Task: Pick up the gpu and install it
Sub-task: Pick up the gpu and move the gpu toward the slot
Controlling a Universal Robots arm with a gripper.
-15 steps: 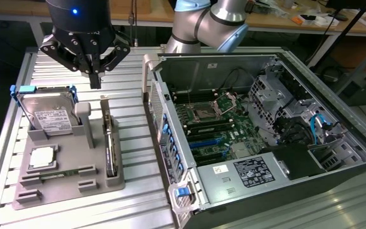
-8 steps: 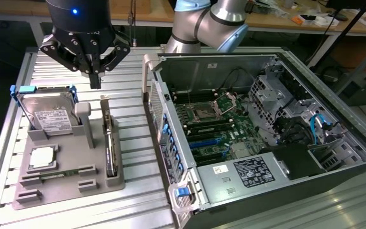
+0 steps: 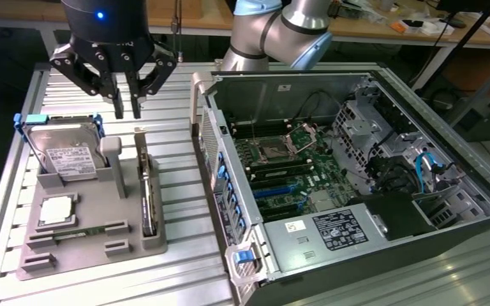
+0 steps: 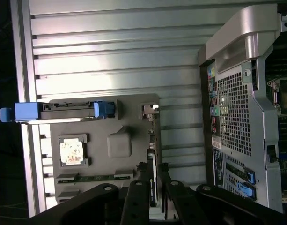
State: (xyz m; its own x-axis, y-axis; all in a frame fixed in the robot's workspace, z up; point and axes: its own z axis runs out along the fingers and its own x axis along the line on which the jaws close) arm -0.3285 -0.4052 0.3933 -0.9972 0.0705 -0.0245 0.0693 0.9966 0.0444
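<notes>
- The grey holder [image 3: 68,256] [image 4: 134,118] lies on the ribbed metal table [image 3: 181,271]
- The gpu [image 3: 147,191] [image 4: 151,140] stands on its long edge in the slot along the holder's side nearest the computer case [image 3: 279,95] [image 4: 237,93], its silver bracket at the holder's far end
- The gripper [image 3: 127,115] [image 4: 153,171] hangs over that far end of the holder, above the gpu and clear of it
- Its claw is slightly parted and grips nothing; in the wrist view the card's edge runs between the two fingers [image 4: 136,201]
- The hard drive [image 3: 62,153] [image 4: 68,110] leans in the holder's far corner away from the case
- A processor chip [image 3: 55,210] [image 4: 71,151] and a RAM stick [image 3: 74,234] [image 4: 94,177] sit in the holder's nearer half
</notes>
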